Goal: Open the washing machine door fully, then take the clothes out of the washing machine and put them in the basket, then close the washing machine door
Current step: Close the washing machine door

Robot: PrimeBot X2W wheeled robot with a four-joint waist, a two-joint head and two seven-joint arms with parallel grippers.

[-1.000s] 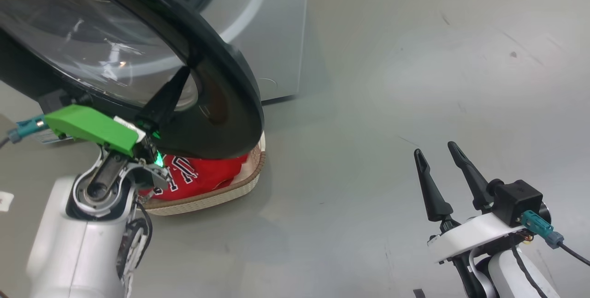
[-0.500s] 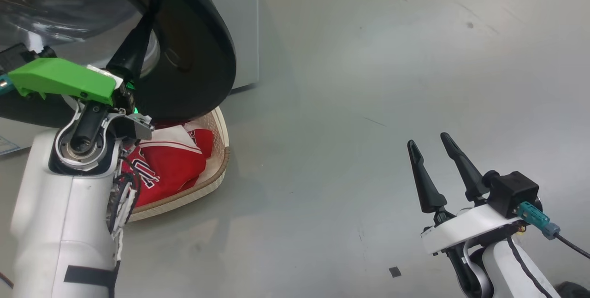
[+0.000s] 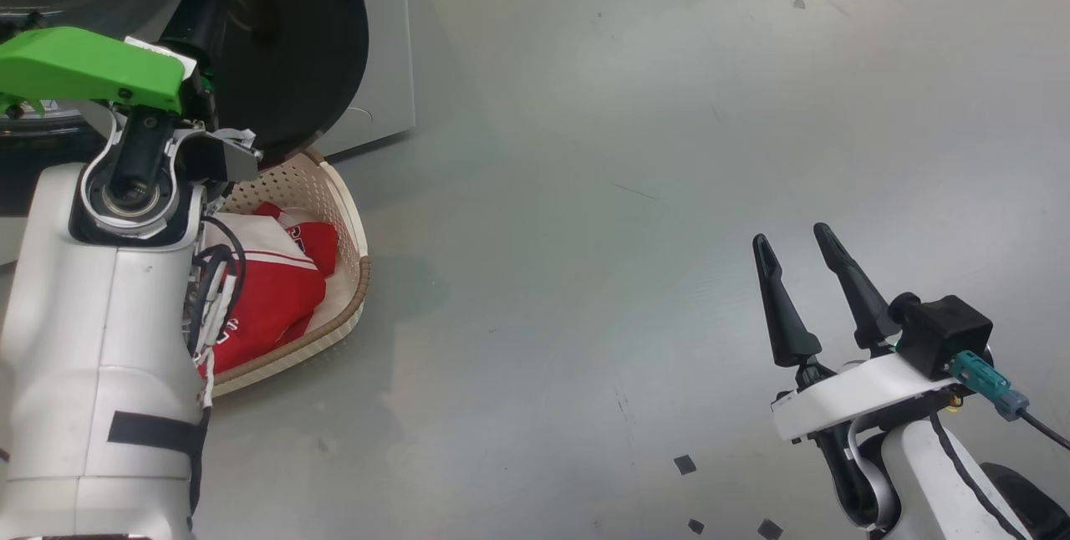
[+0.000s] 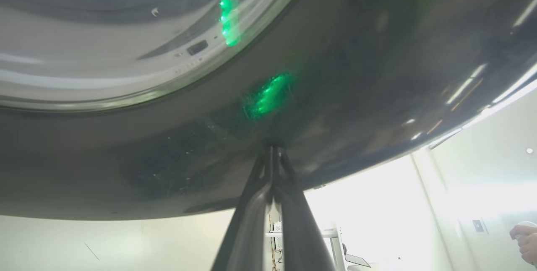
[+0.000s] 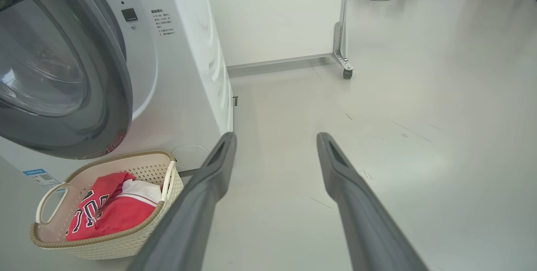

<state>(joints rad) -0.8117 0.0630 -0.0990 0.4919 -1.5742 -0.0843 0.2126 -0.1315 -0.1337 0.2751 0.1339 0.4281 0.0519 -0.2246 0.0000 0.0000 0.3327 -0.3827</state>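
The washing machine door [image 3: 292, 38] has a glossy black rim and stands nearly against the white washing machine [image 5: 184, 53]. My left gripper [image 4: 272, 150] is shut, and its joined tips press on the black rim of the door [image 4: 356, 95] below the glass bowl [image 4: 105, 32]. Red and white clothes [image 3: 267, 298] lie in the cream basket [image 3: 358, 272] on the floor under the door. In the right wrist view the basket [image 5: 138, 229] holds the clothes [image 5: 113, 212] in front of the machine. My right gripper [image 3: 807, 252] hangs open and empty over bare floor at the right.
A white wheeled partition [image 5: 344, 53] stands behind the machine. Small dark tape squares [image 3: 685, 463] mark the grey floor near my right arm. A person's hand [image 4: 522, 235] shows at the far right edge of the left wrist view. Open floor stretches right of the basket.
The head camera has moved. The door has swung toward the machine front with my shut left gripper against its rim, uncovering more of the basket. The right gripper stays open.
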